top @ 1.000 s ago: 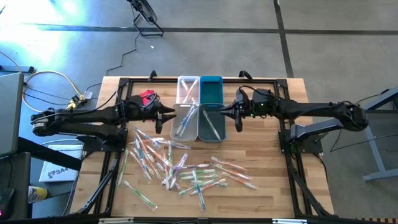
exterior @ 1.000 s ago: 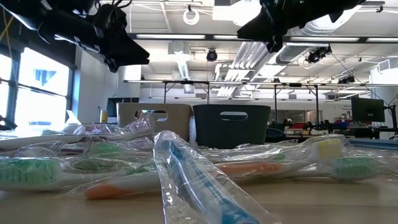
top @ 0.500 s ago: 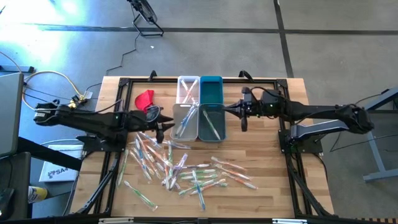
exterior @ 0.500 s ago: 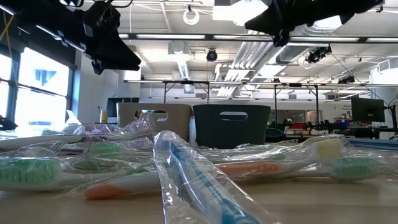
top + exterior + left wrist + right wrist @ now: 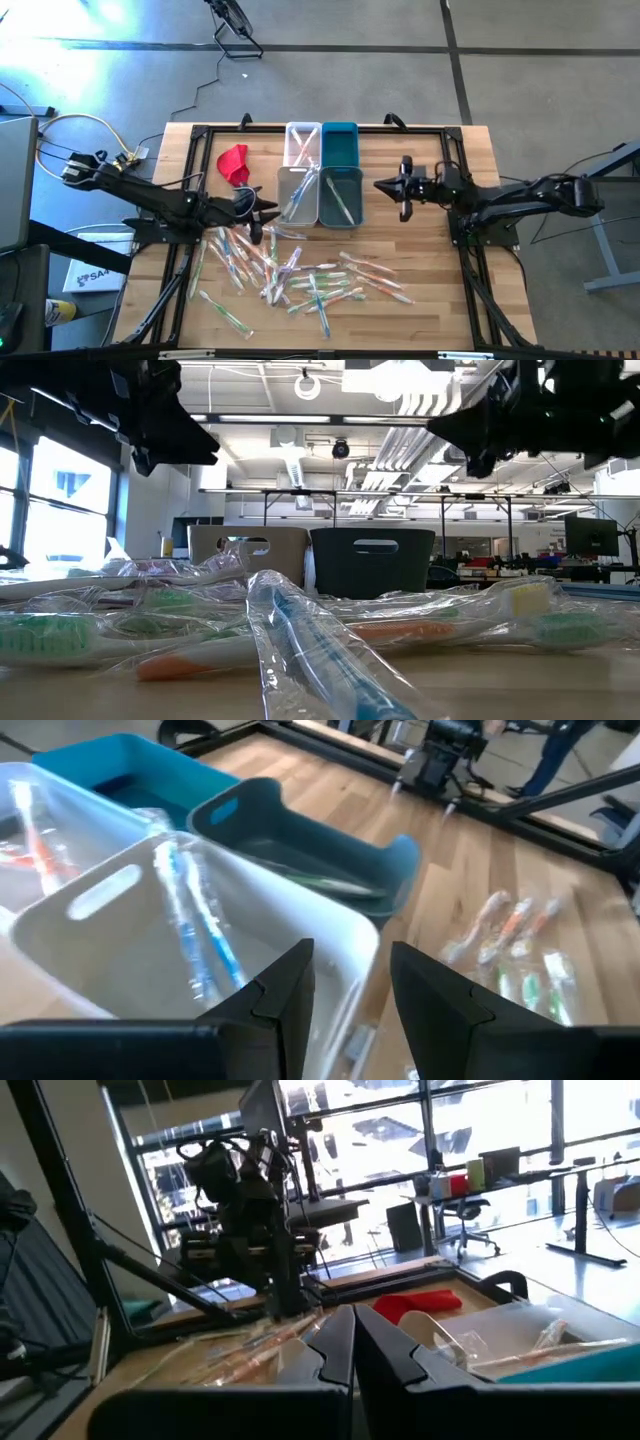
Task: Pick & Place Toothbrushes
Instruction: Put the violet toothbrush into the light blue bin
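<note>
Currently the left hand [image 5: 262,213] hangs with fingers parted a narrow gap, holding nothing, just beside the white bin [image 5: 296,195] and at the edge of the toothbrushes [image 5: 300,275] heaped on the surface [image 5: 420,290]. Right hand [image 5: 392,187], fingers pressed together and empty, hangs just beside the teal bin [image 5: 341,197], apart from the heap.

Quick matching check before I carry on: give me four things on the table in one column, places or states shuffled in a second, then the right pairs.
1. red cloth
2. left gripper
3. right gripper
4. loose toothbrushes

A. jaws shut, right of the bins
B. scattered on the near half of the table
C. far left of the table, beside the bins
D. jaws open, empty, over the pile's back edge

Pairs: 1-C, 2-D, 3-A, 4-B
</note>
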`<state>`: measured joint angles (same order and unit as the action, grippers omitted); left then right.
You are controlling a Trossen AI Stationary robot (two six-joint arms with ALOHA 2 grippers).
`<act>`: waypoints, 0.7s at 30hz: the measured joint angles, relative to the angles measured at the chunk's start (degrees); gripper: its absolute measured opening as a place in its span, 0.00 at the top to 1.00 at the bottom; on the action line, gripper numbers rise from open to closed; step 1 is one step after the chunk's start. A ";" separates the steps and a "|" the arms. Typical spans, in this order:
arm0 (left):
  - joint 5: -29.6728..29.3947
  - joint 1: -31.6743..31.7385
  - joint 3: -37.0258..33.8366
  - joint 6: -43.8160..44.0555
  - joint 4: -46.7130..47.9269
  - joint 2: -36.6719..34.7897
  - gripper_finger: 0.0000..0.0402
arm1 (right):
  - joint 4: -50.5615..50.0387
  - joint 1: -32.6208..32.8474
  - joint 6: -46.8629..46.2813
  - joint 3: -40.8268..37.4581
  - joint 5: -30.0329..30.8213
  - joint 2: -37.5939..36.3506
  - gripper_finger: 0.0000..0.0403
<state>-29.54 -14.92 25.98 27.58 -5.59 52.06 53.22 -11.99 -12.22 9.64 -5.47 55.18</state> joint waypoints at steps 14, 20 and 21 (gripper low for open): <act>0.14 -0.89 18.88 7.52 16.10 19.87 0.67 | 12.88 -0.02 0.40 -7.97 3.80 -0.20 1.00; 5.95 -0.87 29.97 18.69 34.94 29.24 0.67 | 12.38 -0.03 1.40 -7.97 3.86 -0.17 1.00; 7.12 -0.89 31.38 20.12 36.99 30.73 0.67 | 12.25 -0.04 1.49 -7.97 3.86 -0.17 1.00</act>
<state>-22.42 -15.81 57.36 47.70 31.39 82.79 65.47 -12.03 -10.74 1.67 -1.61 55.00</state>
